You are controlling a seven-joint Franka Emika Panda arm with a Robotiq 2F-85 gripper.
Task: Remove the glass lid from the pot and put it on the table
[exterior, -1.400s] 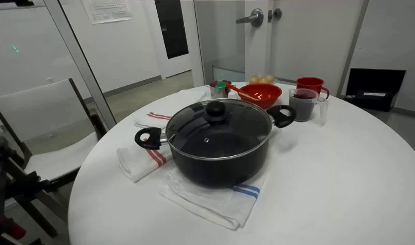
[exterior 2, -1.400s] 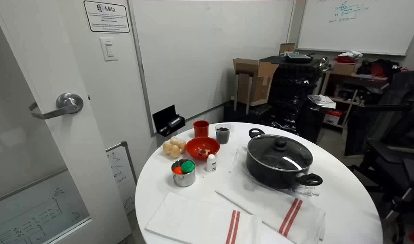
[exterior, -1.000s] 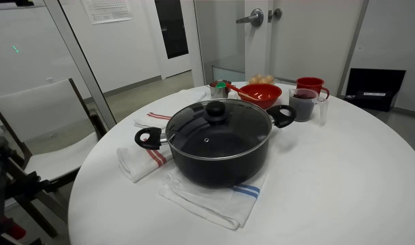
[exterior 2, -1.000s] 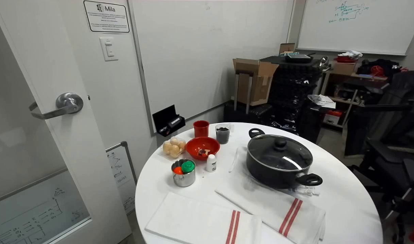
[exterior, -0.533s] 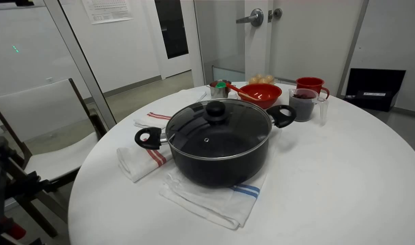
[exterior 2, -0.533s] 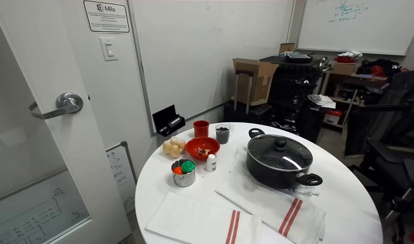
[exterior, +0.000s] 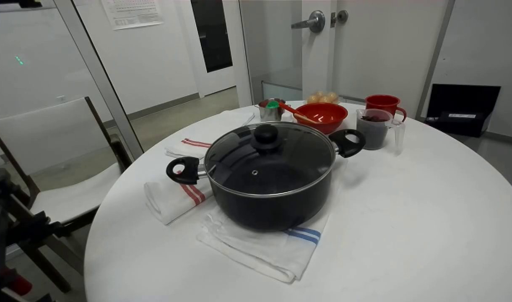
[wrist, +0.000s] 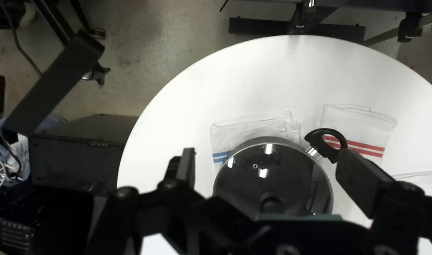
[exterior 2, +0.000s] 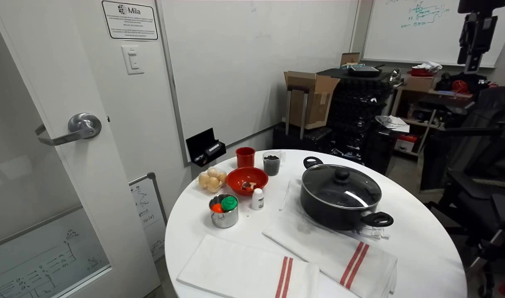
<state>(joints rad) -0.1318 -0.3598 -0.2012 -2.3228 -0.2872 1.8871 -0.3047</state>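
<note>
The glass lid (exterior: pixel 276 167) sits on the black pot (exterior: pixel 272 214), its black knob (exterior: pixel 266 134) upward. The lid (exterior 2: pixel 335 192) and pot (exterior 2: pixel 324 215) show the same way in an exterior view. The pot stands on a folded towel on the white round table (exterior: pixel 427 209). My gripper (exterior 2: pixel 472 68) hangs high at the upper right of that exterior view, well above and apart from the lid. In the wrist view my gripper (wrist: pixel 269 171) is open and empty, its fingers wide apart. The lid (wrist: pixel 279 164) lies far below between them; the knob (wrist: pixel 272 204) is partly hidden.
White towels with red stripes (exterior 2: pixel 252 265) lie beside the pot. A red bowl (exterior 2: pixel 244 180), metal cup (exterior 2: pixel 224 219), white bottle (exterior 2: pixel 257 199), measuring cup (exterior 2: pixel 271 164), red mug (exterior 2: pixel 245 158) and egg box (exterior 2: pixel 212 181) stand on the table. A chair (exterior: pixel 54 134) is beside it.
My gripper has come into an exterior view from the upper right edge, moving left. The lid, pot and other things have not moved.
</note>
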